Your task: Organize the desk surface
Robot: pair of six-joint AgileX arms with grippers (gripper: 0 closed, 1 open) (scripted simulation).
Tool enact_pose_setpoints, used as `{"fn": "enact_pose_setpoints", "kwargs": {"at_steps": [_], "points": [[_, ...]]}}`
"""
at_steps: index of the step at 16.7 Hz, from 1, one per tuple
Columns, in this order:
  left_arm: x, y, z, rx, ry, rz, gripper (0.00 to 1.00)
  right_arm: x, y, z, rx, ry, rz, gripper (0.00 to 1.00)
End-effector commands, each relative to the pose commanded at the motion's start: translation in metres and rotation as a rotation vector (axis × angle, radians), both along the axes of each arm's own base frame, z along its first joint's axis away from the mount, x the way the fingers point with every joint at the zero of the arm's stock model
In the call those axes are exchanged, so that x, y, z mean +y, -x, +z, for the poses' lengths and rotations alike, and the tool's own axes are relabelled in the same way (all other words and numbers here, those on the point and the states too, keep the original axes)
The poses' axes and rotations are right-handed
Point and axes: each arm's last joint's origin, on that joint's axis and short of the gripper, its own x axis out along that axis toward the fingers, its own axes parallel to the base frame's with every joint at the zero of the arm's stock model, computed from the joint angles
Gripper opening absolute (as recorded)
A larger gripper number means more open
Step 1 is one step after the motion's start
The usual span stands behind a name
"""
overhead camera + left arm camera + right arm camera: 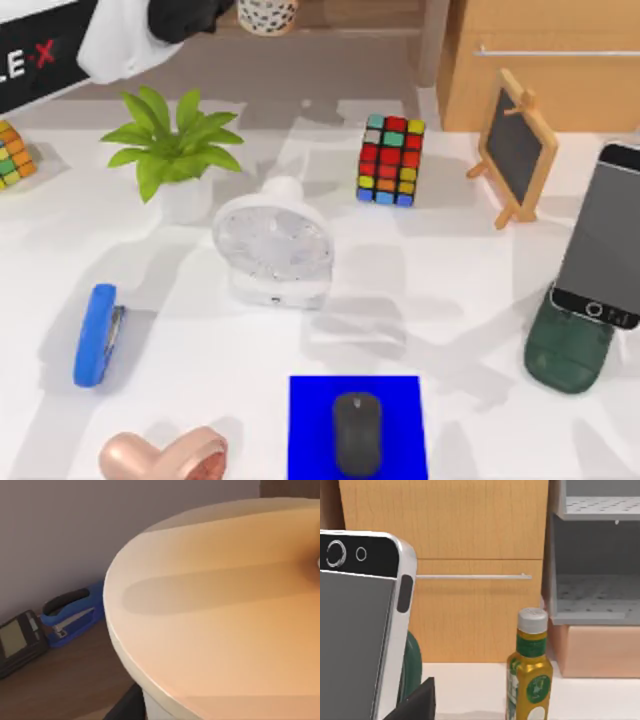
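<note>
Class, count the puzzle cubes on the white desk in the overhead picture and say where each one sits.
2. One puzzle cube stands at the back centre, right of the potted plant; the other cube sits cut off at the left edge. Others may lie outside the picture.

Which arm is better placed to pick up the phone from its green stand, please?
Right, probably. The phone stands on its green stand at the desk's right edge, and the right wrist view sees it close by; the left wrist view faces a pale round surface.
</note>
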Motion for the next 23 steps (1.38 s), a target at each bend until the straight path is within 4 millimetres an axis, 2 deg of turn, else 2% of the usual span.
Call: {"fn": "enact_pose_setpoints", "kwargs": {"at_steps": [4, 8, 13, 23], "points": [[0.025, -0.025, -0.009, -0.009, 0.084, 0.155, 0.0, 0.0, 0.0, 0.0, 0.0, 0.0, 0.0, 1.0], [0.037, -0.046, -0.014, -0.042, 0.162, 0.257, 0.0, 0.0, 0.0, 0.0, 0.0, 0.0, 0.0, 1.0], [0.038, -0.048, -0.015, -0.047, 0.172, 0.267, 0.0, 0.0, 0.0, 0.0, 0.0, 0.0, 0.0, 1.0], [0.038, -0.048, -0.015, -0.047, 0.172, 0.267, 0.75, 0.0, 0.0, 0.0, 0.0, 0.0, 0.0, 1.0]]}}
